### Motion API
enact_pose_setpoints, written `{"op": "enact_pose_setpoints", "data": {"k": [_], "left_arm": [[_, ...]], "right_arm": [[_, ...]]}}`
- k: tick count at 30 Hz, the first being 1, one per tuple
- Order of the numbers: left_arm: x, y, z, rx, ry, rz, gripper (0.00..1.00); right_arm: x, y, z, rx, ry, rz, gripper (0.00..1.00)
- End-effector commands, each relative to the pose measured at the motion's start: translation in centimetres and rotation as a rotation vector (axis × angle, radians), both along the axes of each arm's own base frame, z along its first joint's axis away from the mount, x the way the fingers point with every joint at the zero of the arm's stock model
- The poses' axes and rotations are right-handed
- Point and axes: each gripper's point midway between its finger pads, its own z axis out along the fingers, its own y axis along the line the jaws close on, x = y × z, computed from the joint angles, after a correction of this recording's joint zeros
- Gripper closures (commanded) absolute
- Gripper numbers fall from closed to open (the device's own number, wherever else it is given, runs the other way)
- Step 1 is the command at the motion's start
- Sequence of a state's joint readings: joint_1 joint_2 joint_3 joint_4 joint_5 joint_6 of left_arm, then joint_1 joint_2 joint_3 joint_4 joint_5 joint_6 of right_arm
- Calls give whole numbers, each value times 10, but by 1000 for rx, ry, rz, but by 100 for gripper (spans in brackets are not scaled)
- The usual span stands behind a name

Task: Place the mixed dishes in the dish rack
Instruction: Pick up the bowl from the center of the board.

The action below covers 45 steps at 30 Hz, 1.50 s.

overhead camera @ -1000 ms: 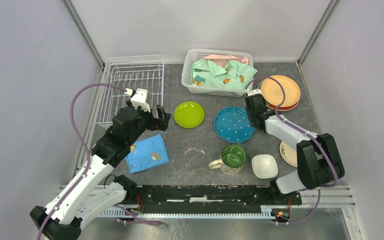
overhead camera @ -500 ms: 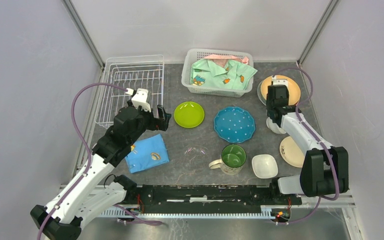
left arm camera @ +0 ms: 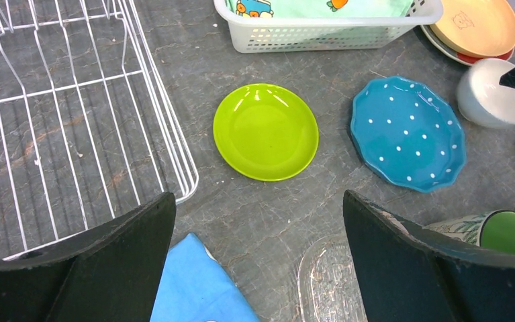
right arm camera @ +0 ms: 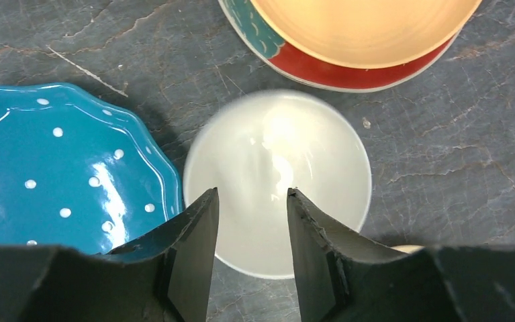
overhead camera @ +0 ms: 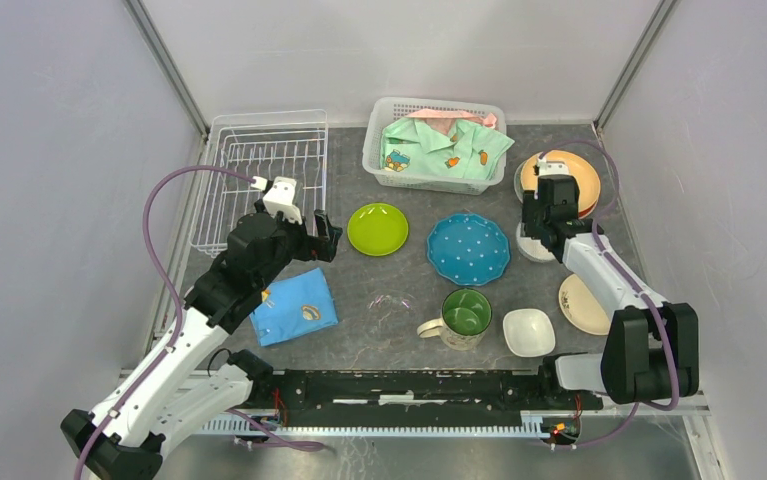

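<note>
Just right of the blue dotted plate (overhead camera: 468,248), rim beside rim though whether touching cannot be told: a white bowl (right arm camera: 308,154). Hangs the right gripper (right arm camera: 251,194) straight above that bowl, fingers (right arm camera: 187,261) partway apart, nothing pinched, only the bowl's glossy inside showing through the gap. Holds the left gripper (overhead camera: 324,233) well to the left of the blue dotted plate, past the lime-green plate (overhead camera: 378,228), jaws spread wide and gripping nothing. Just left of the blue dotted plate, flat on the table (overhead camera: 359,345) with a strip of bare surface between: that lime-green plate. Farther left and toward the back, well apart from the blue dotted plate: the dish rack (overhead camera: 259,165), white wire, flat on the table. Behind and to the right, beyond the white bowl: an orange plate (right arm camera: 362,27) stacked on a red plate (right arm camera: 362,75). Directly behind: a white basket (overhead camera: 429,180) with green clothing (overhead camera: 439,145). Close on the near side: a green-lined mug (overhead camera: 464,313). Near-right: a second white bowl (overhead camera: 528,332). Farther right, partly under the right arm (overhead camera: 609,280): a cream plate (overhead camera: 577,305). Near-left, well apart: a blue cloth (overhead camera: 294,308).
</note>
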State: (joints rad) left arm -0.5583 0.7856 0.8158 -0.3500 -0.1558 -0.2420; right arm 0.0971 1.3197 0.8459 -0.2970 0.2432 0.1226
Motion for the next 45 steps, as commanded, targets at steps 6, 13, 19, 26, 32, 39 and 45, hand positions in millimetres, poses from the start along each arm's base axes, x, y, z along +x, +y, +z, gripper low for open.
{"op": "enact_pose_setpoints", "data": {"k": [6, 13, 19, 26, 32, 39, 45], "left_arm": [[3, 0, 4, 8, -29, 0, 0], [4, 0, 4, 11, -27, 0, 0], [4, -2, 3, 10, -21, -8, 0], [4, -3, 1, 11, -17, -10, 0], [5, -3, -1, 15, -10, -10, 0], [5, -3, -2, 19, -7, -5, 0], [6, -4, -3, 19, -1, -13, 1]], "right_arm": [[7, -1, 16, 4, -57, -12, 52], [-3, -38, 14, -78, -11, -170, 52], [-19, -71, 2, -74, 21, -304, 51], [-18, -68, -16, 10, 26, -257, 50], [-7, -73, -13, 5, 8, -243, 46], [2, -69, -22, 27, 42, -206, 45], [-3, -76, -34, 0, 75, -232, 51]]}}
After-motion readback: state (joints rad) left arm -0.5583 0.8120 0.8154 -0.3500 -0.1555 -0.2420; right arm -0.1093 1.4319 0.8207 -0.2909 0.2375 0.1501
